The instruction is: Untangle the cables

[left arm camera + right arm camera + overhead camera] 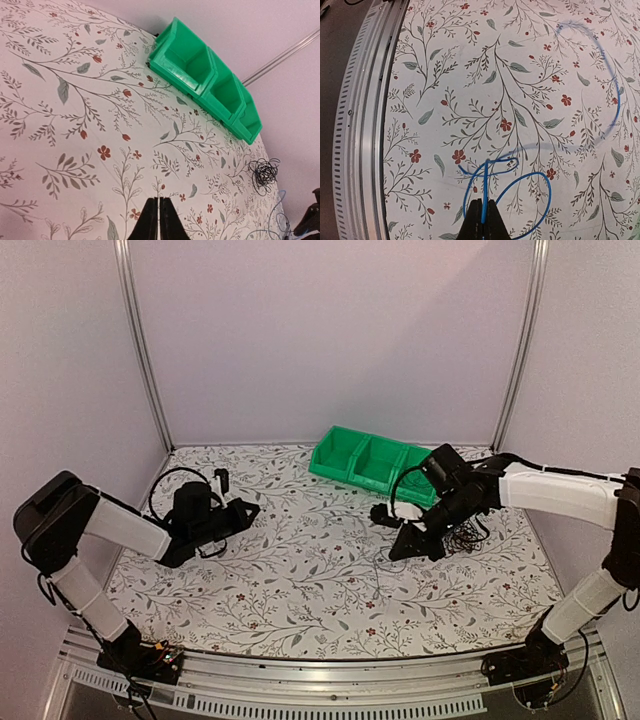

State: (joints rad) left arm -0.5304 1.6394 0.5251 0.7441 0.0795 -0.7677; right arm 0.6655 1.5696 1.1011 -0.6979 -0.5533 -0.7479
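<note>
The right tool point(482, 220) pinches the blue cable point(484, 190) low over the floral table point(75, 125), its loops lying flat. The left tool point(159, 220), well apart, is closed and empty. A black tangle point(264, 174) lies near the green bins point(167, 60).

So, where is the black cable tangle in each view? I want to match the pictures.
Top external: black cable tangle right of centre, in front of the green bin's right end.
Left wrist: tangle near the right edge, below the middle, under the bin's lower end.
Right wrist: not in it; the blue cable shows instead.
Shared landmark: the floral cloth, in all three views.
</note>
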